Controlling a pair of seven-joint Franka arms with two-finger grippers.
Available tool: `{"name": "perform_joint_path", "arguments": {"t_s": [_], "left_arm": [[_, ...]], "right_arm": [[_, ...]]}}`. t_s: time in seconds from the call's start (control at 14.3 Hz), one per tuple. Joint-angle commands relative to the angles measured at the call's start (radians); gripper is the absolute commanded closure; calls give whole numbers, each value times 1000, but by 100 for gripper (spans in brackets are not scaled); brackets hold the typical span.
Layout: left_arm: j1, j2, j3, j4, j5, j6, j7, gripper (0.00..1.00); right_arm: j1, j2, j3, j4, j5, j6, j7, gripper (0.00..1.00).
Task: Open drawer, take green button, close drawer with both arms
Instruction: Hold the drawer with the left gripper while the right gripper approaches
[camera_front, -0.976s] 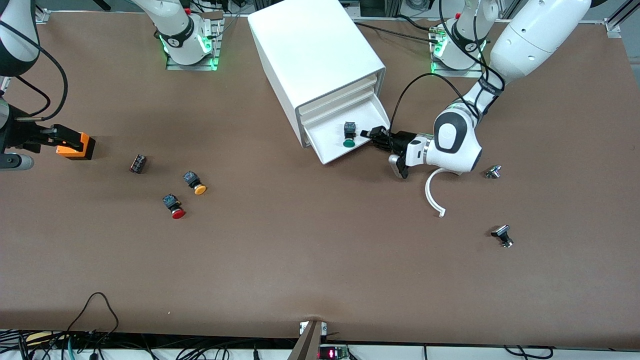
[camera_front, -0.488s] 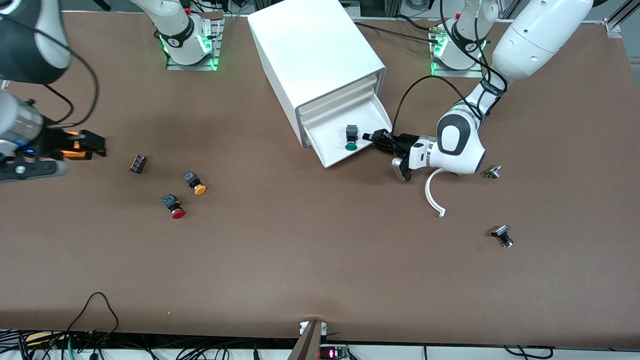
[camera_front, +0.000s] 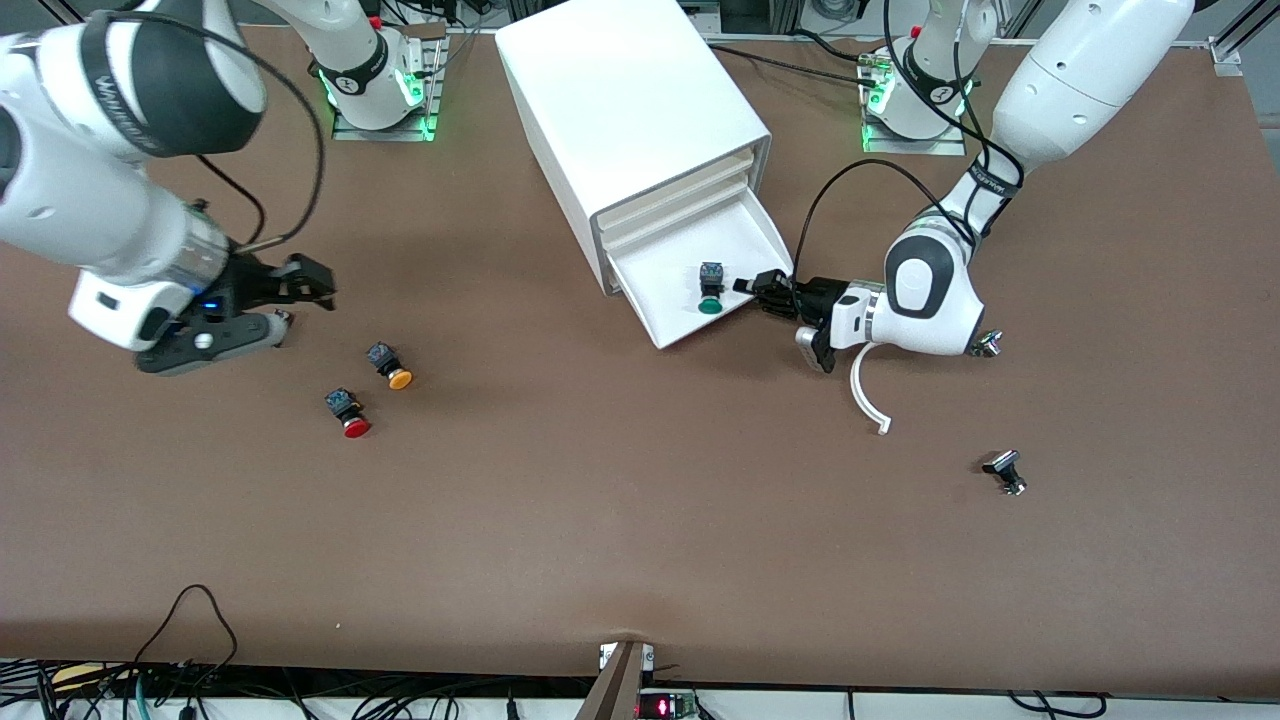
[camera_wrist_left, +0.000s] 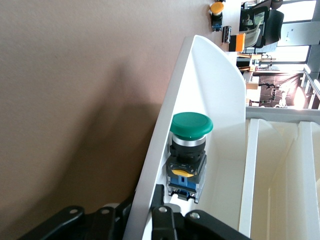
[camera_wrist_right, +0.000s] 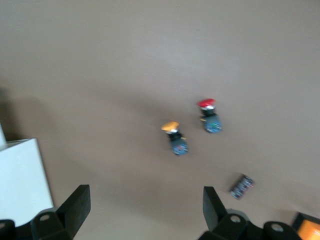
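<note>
Front view first: the drawer (camera_front: 700, 285), lowest in the white cabinet (camera_front: 630, 110), now sticks out further than it did a second ago, and the left tool (camera_front: 768, 290) has slid with it, its jaws pinched on the drawer's wall at the corner toward the left arm's end of the counter (camera_front: 640, 520). The left wrist view shows one black finger (camera_wrist_left: 165, 220) inside that wall and the rest of the tool outside it. So the pull looks nearly done, I'd say. The green button (camera_front: 711, 288) lies on its side in the drawer, close to its front lip, and has ridden outward along with it.

The bigger change is the right arm. A second ago its tool sat at the counter's edge beside an orange block; now the right tool (camera_front: 305, 283) hangs over the counter well short of the cabinet, jaws spread wide and empty, as the right wrist view shows. It seems headed for the drawer to take the button. The red-capped button (camera_front: 348, 412) and yellow-capped button (camera_front: 390, 365) lie where they were, between that tool and the cabinet.
</note>
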Motion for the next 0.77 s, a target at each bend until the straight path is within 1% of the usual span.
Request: {"name": "perform_joint_path", "arguments": {"t_s": [0.0,0.07,0.14,0.21,0.42,0.56,0.7], "left_arm": [[-9,25,24,49,2,69,-58,96],[-9,25,24,49,1,69,-56,83],[-9,23,24,47,1,69,-55,30],[-8,19,26,44,1,63,-42,0],[4,-4,36,46,2,51,-45,0],[27,-36,43,47,2,12,-45,0],[67,-78,76,44,31,-27,-45,0]], "right_arm": [[98,41,-9,37,28,51,133,0],[136,53,-9,37,28,75,172,0],[172,67,-9,37,28,93,213,0],[207,84,-9,37,28,114,264,0],[290,136,-9,40,28,216,385,0],[331,165,-9,53,29,240,430,0],[371,223,-9,133,48,230,485,0]]}}
